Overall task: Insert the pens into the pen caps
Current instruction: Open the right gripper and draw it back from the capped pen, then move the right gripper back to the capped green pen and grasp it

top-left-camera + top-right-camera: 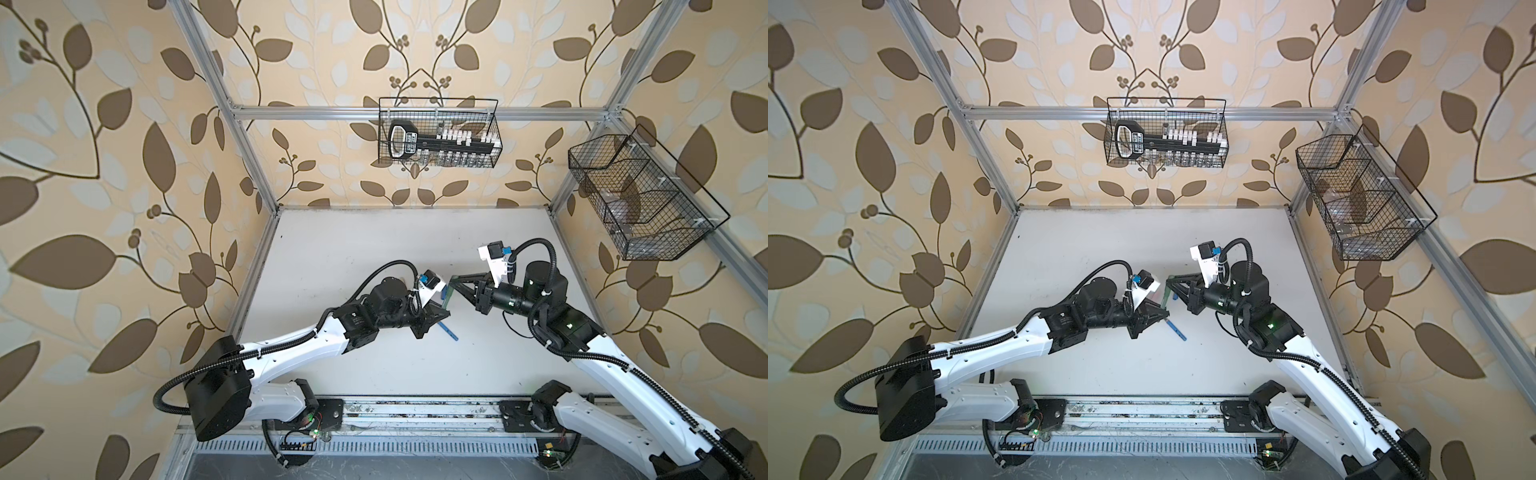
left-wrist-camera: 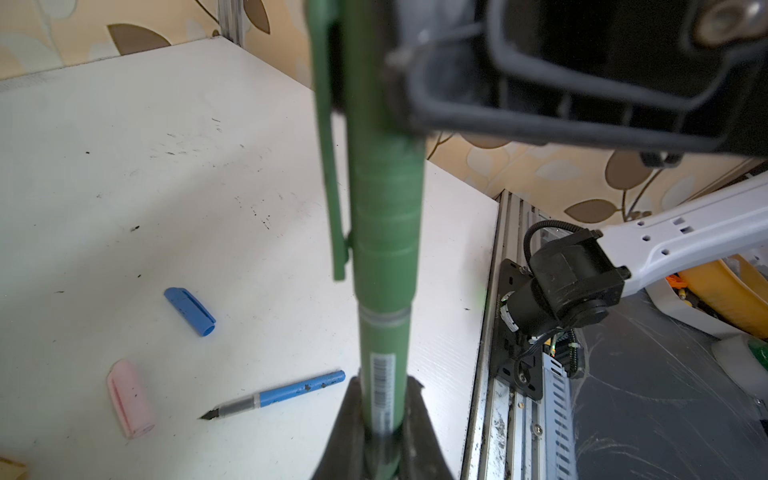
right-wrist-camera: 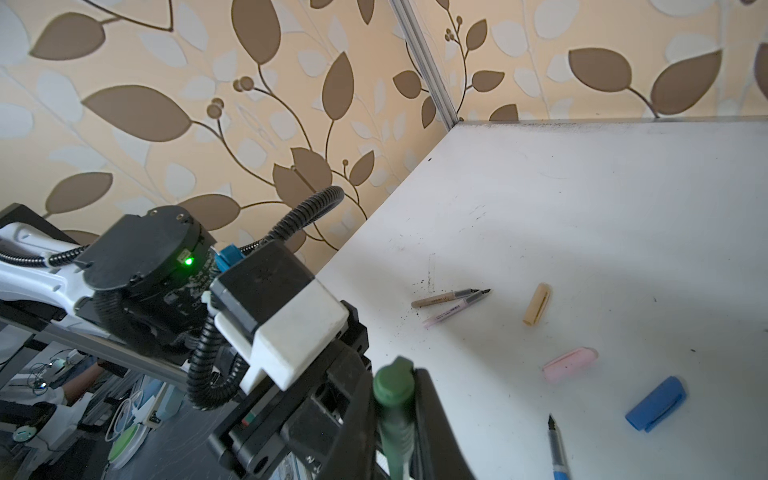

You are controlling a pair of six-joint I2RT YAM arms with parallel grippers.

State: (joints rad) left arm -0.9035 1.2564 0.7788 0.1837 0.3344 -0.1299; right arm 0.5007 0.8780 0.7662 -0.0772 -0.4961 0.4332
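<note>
My left gripper pinches the barrel of the slim dark green plastic pen. My right gripper is clamped on the short dark green plastic cap fitted over its tip, both above the white table. On the table lie the blue pen, blue cap and pale pink cap. The tan pen and pale pink pen lie just beside each other, near the tan cap.

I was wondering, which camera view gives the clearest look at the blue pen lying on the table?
The left wrist view: the blue pen lies whole there, uncapped, dark tip bare. The right wrist view catches only its tip end; both top views show it small and partly hidden.
</note>
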